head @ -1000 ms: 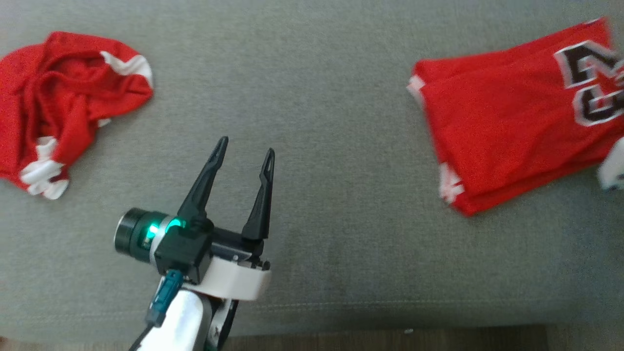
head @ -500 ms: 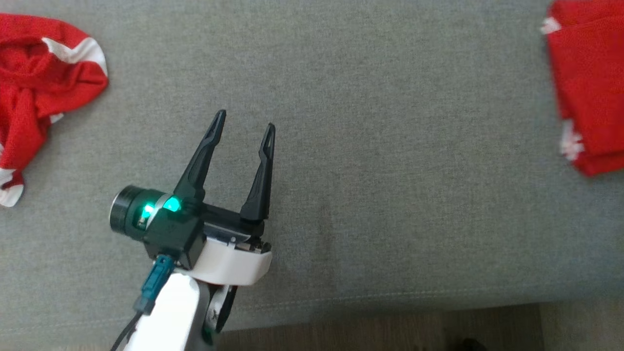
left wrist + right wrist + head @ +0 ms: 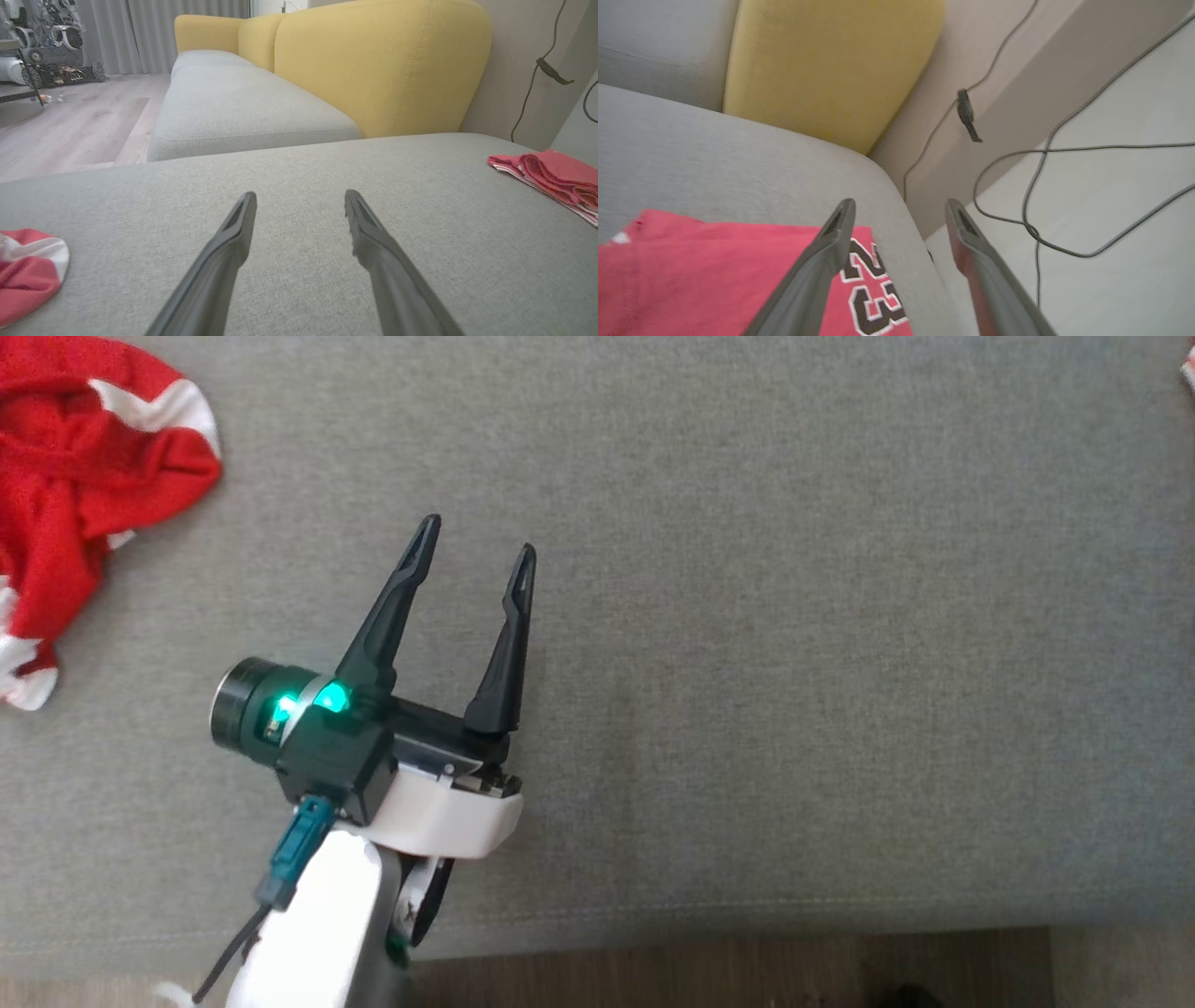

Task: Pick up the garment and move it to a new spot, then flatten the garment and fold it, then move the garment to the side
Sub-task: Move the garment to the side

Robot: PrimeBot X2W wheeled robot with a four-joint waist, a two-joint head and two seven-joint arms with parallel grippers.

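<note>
A wide grey sofa cushion (image 3: 794,663) takes up most of the scene, with a yellow backrest (image 3: 373,70) behind it and a pale wall with loose cables (image 3: 1041,186) past its far corner. The right claw (image 3: 900,204) was pinched together a second ago and now has its fingers spread with nothing between them. The folded jersey (image 3: 714,280) lies flat on the cushion just below and to the left of those fingers, its number patch by the left fingertip, close to the cushion's rounded corner. I judge it has been let go at the side, so the last step looks done. The head camera has swung, but the jersey has slid nearly out of that view because the cloth itself was moved. The left claw (image 3: 480,534) hangs over bare cushion, fingers apart and empty. A crumpled red shirt (image 3: 75,476) lies well off to its left. Nothing blocks either claw. The one risk I see is how near the jersey sits to the cushion's edge.
</note>
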